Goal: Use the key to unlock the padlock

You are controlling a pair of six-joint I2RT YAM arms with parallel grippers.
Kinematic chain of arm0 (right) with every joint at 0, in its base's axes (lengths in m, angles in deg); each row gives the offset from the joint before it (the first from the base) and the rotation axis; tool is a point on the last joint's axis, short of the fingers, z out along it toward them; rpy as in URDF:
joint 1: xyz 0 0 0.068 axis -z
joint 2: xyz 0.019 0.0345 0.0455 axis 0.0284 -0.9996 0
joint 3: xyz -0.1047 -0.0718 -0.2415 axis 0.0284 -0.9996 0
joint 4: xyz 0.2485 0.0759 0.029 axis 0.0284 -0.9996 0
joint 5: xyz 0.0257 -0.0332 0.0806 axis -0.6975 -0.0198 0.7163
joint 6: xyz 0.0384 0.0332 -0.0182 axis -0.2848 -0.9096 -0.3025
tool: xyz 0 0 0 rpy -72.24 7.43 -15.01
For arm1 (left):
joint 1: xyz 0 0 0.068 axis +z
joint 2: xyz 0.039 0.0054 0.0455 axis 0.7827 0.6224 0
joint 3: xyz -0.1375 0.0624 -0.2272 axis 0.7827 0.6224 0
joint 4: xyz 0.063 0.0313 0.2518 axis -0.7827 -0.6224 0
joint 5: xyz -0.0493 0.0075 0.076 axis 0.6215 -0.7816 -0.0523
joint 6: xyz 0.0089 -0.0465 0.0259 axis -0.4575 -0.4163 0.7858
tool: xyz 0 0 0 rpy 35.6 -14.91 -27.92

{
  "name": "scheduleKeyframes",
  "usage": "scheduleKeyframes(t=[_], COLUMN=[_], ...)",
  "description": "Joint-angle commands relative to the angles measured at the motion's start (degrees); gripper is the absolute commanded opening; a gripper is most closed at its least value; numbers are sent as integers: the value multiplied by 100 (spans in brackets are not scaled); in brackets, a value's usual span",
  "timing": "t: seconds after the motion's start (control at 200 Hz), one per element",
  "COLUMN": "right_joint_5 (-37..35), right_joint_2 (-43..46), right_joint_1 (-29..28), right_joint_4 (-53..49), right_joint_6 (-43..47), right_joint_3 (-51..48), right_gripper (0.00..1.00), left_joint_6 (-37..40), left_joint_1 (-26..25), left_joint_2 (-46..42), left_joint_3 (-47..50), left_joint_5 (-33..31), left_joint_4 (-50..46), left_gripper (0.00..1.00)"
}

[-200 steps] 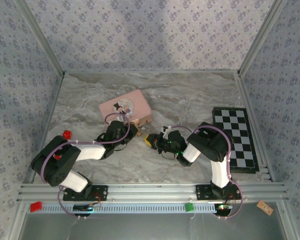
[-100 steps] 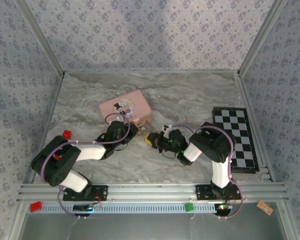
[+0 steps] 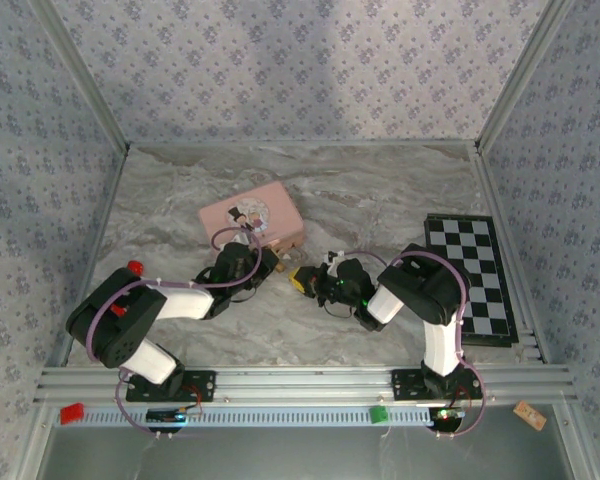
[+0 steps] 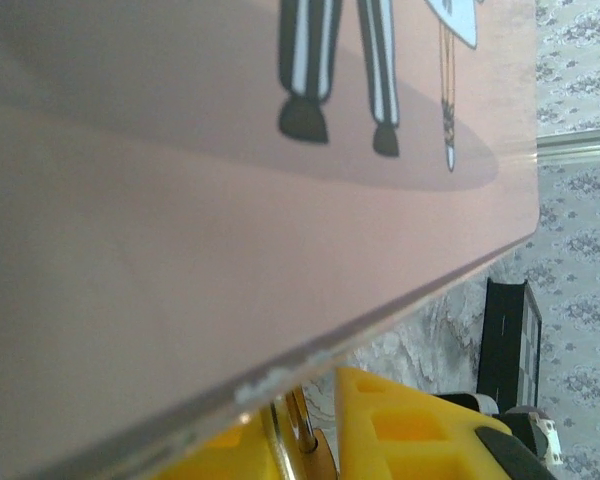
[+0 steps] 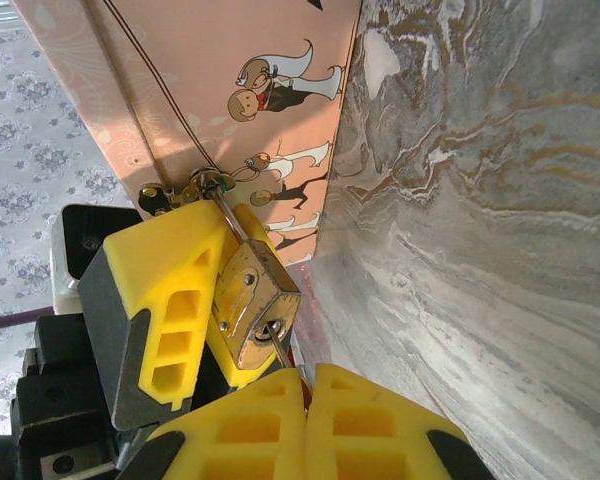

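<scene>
One pink tin, one padlock hung on the tin, one key in the padlock, one chequered board right of the tin, two red pieces left of it, one green block, one tan piece, two arms nearer than the tin

Key in padlock, hanging on tin.
</scene>
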Motion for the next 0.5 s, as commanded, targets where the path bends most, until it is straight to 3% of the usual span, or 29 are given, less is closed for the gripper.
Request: scheduleKeyframes(t=[0.0, 0.14, 0.495], right_joint_5=[-77, -58, -89], right_joint_2=[-27, 28, -16], right_joint_1=[-49, -60, -144], right_joint_4=[482, 484, 486], right_joint_6=[-36, -10, 3], right_joint_3=[269, 322, 322], right_gripper=[0, 0, 0], left_joint_6=[-120, -174, -176], left_joint_1=[-242, -245, -252], left_joint_2=[48, 82, 161], left_joint_3=[-158, -146, -261], left_joint_5=[826, 772, 807], left_joint_4=[587, 489, 446], left_gripper=[22, 28, 29])
